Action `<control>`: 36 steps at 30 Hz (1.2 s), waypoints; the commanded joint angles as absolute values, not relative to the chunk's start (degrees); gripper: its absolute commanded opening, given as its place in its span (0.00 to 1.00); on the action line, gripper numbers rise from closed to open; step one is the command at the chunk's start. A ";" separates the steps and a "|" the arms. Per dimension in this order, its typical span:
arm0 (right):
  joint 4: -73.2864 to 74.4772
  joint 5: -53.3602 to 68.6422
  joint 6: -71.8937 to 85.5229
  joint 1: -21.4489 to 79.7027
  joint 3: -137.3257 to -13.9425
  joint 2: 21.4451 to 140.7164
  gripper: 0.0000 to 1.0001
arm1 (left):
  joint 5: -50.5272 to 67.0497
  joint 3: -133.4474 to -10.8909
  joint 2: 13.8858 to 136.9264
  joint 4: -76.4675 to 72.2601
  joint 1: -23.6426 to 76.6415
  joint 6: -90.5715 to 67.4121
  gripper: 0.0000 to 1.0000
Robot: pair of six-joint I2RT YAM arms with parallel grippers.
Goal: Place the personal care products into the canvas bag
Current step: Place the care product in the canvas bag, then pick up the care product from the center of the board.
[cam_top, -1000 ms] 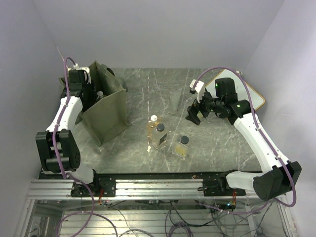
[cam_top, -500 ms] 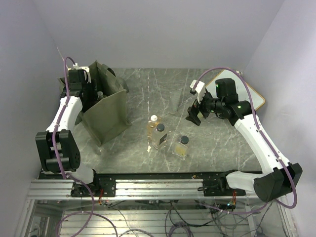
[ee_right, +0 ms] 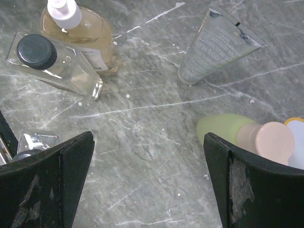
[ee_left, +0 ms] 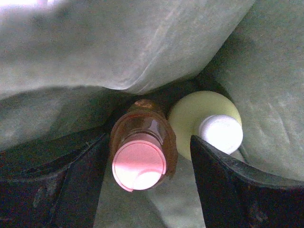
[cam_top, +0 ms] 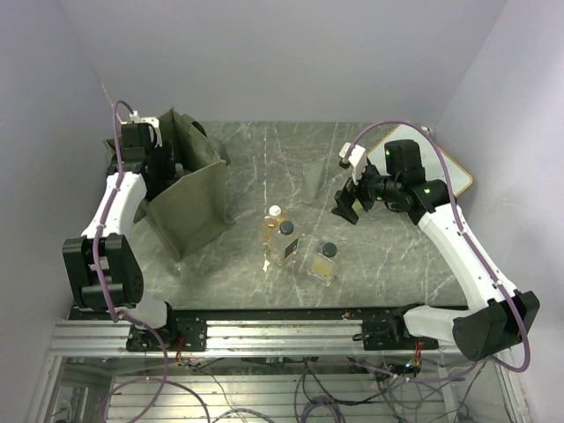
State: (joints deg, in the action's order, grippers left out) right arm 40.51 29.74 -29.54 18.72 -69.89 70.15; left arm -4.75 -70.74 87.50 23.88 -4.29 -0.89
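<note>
The olive canvas bag (cam_top: 189,198) stands upright at the left, and my left gripper (cam_top: 161,170) reaches down into it. In the left wrist view the bag's fabric (ee_left: 142,47) surrounds an orange bottle (ee_left: 141,159) with a pink cap. It stands between the open fingers of the left gripper (ee_left: 147,142), with a gap on its right side. Beside it stands a pale yellow bottle (ee_left: 206,121) with a white cap. My right gripper (ee_right: 148,142) hangs open over bare table. Around it lie a grey tube (ee_right: 216,45), a yellow-green bottle (ee_right: 228,127), a cream bottle (ee_right: 83,31) and a clear square bottle (ee_right: 59,64).
A second clear square bottle (cam_top: 323,263) lies nearer the front, by the cream bottle (cam_top: 274,226) and the first clear bottle (cam_top: 285,243). The wood-framed whiteboard (cam_top: 447,166) lies at the back right behind the right arm. Grey walls close in on both sides.
The left gripper's jaws have spread wider inside the bag, away from the orange bottle. The right arm has barely shifted.
</note>
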 commanded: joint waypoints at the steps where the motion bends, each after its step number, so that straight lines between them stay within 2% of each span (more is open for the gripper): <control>1: 40.36 29.64 -29.44 18.98 -69.87 69.53 1.00 | -3.42 -73.88 84.57 23.24 -4.13 -0.50 0.80; 14: 40.54 29.79 -29.53 19.08 -70.46 69.93 1.00 | -3.39 -77.07 80.94 25.25 -4.12 0.79 0.87; 24: 40.61 30.24 -29.53 19.17 -71.15 70.48 1.00 | -3.94 -79.19 75.76 25.05 -4.06 2.30 0.88; 36: 39.37 29.33 -28.55 19.21 -70.30 69.55 1.00 | 13.18 -85.57 68.61 28.44 -0.33 4.17 0.87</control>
